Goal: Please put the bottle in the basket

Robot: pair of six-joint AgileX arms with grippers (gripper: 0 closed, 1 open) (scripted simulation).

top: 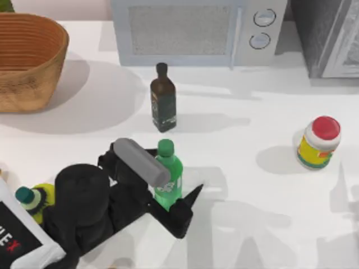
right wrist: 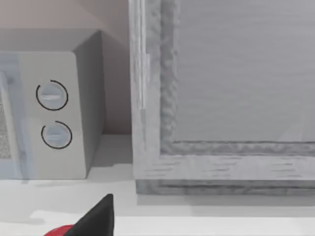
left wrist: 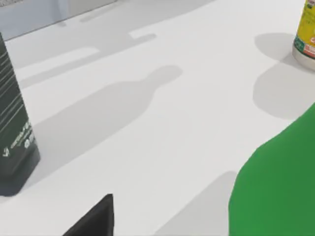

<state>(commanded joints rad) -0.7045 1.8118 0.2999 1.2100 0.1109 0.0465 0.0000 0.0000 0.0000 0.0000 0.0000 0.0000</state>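
The green bottle [top: 169, 175] stands upright near the table's front, left of centre. My left gripper [top: 175, 170] is open around it, one black finger [top: 190, 203] to its right and the other behind it. In the left wrist view the bottle [left wrist: 275, 187] bulks close on one side, with a wide gap to one black fingertip [left wrist: 96, 219]. At the far left corner sits the wicker basket [top: 28, 84], well apart from the bottle. My right gripper [right wrist: 157, 230] hangs open near the front right, showing one fingertip [right wrist: 98, 216].
A dark brown bottle [top: 162, 100] stands just behind the green one. A yellow jar with a red lid [top: 318, 143] is on the right. A squat yellow-green bottle with a teal cap [top: 31, 199] sits front left. A microwave [top: 190, 31] and a grey cabinet [top: 331, 33] line the back.
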